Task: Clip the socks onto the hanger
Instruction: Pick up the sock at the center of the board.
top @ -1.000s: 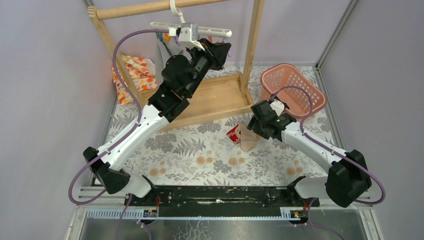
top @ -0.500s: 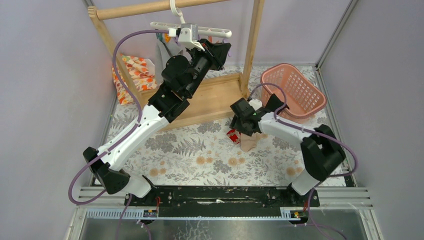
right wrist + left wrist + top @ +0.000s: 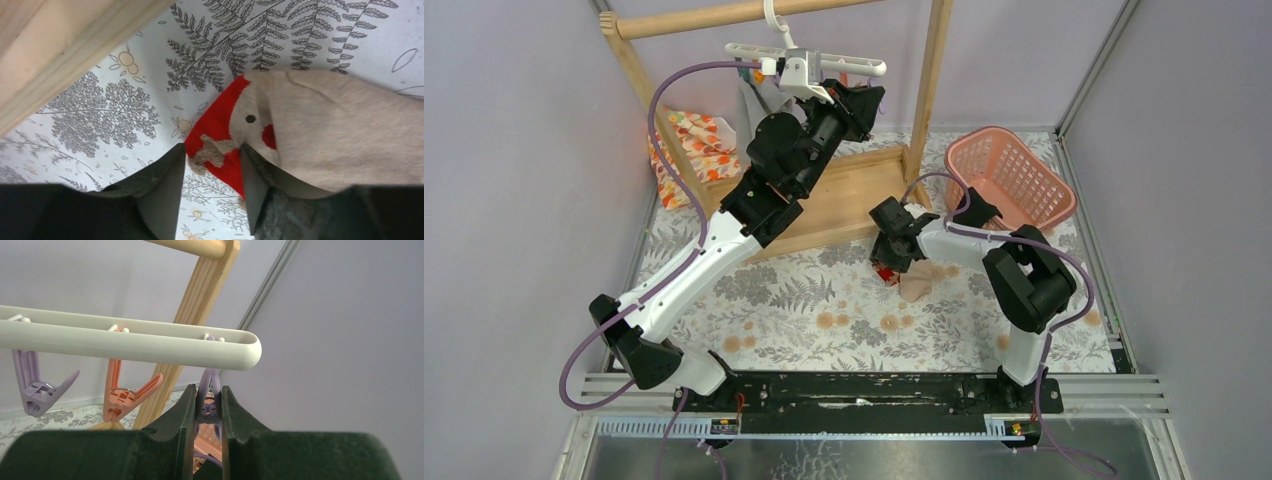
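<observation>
The white hanger hangs by its hook from the wooden rail; in the left wrist view its bar carries a purple clip and an orange clip. My left gripper is shut on the purple clip at the bar's right end, seen from above as the left gripper just under the bar. A beige sock with a red end lies flat on the patterned table. My right gripper stands open low over it, its fingers astride the red end.
A pink basket stands at the back right. The wooden frame's base board and right post lie just behind the sock; the board's edge is close to the right gripper. A flower-patterned cloth lies at the left.
The right arm folded and its gripper travelled left across the sock to the red end, jaws narrowing slightly. The left arm and the hanger have not moved.
</observation>
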Robot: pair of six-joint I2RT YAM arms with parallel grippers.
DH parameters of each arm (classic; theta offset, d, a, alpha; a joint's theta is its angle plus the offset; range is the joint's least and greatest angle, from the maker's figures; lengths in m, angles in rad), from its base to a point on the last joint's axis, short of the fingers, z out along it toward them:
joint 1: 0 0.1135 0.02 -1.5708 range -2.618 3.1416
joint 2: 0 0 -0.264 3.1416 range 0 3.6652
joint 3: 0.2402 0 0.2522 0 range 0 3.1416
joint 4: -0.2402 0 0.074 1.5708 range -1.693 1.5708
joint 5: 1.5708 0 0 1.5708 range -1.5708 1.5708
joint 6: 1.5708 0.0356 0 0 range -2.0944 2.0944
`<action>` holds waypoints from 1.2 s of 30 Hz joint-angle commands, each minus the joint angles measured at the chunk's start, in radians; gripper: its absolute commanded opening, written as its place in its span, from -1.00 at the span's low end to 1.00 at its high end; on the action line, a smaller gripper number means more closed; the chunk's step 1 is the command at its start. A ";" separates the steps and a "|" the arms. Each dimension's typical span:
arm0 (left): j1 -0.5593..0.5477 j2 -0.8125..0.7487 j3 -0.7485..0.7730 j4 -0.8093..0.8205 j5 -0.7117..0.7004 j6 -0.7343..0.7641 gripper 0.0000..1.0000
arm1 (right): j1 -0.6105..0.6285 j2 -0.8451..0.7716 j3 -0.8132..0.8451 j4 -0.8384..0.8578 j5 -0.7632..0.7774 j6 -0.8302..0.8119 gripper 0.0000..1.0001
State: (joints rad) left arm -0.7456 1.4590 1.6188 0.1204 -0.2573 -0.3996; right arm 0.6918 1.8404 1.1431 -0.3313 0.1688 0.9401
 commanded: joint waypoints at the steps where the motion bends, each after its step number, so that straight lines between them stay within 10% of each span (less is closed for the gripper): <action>1: -0.007 -0.025 -0.005 0.062 -0.031 0.030 -1.00 | 0.005 0.029 -0.014 0.033 -0.040 0.010 -0.25; 5: -0.008 -0.027 -0.006 0.062 -0.031 0.029 -1.00 | 0.000 -0.013 -0.028 0.017 -0.033 0.006 -0.99; 36: -0.019 -0.020 -0.008 0.064 -0.005 -0.004 -1.00 | -0.134 -0.756 0.238 -0.184 0.043 -0.207 -1.00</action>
State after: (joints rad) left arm -0.7578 1.4590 1.6184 0.1211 -0.2626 -0.3923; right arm 0.5598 1.1301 1.3159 -0.5228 0.2249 0.8078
